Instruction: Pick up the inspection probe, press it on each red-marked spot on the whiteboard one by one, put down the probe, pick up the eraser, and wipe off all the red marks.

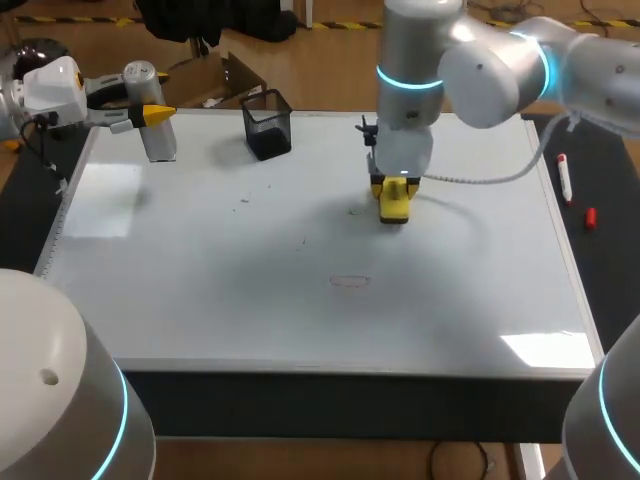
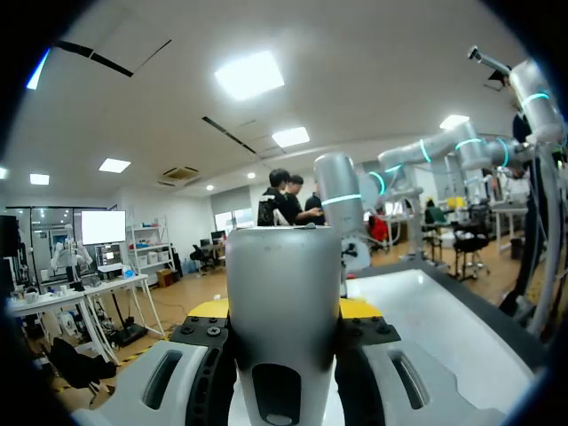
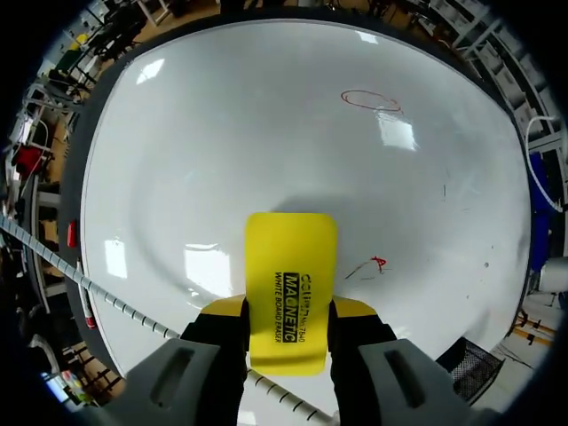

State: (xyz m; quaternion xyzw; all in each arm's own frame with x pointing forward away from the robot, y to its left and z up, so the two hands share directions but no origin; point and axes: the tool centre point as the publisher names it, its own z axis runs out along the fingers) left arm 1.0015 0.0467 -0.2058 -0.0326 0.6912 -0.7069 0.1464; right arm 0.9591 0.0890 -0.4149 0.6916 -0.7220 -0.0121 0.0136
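My left gripper (image 1: 152, 116) is at the board's far left corner, shut on the silver cylindrical probe (image 1: 158, 138), which stands upright between its fingers (image 2: 359, 308). At the far middle of the whiteboard (image 1: 200, 290), my right gripper (image 1: 393, 188) is shut on the yellow eraser (image 1: 395, 208), which is held just above the board. In the right wrist view the eraser (image 3: 291, 284) sits between the yellow fingertips (image 3: 355, 307). A small red mark (image 3: 377, 263) lies just beside it. A red oval (image 3: 370, 99) is drawn farther ahead, seen faintly at the board's middle (image 1: 350, 282) in the head view.
A black mesh basket (image 1: 267, 123) stands at the board's far edge, between the two grippers. A red marker (image 1: 565, 178) and its cap (image 1: 590, 218) lie on the dark strip right of the board. A cable (image 1: 480, 178) trails from the right gripper.
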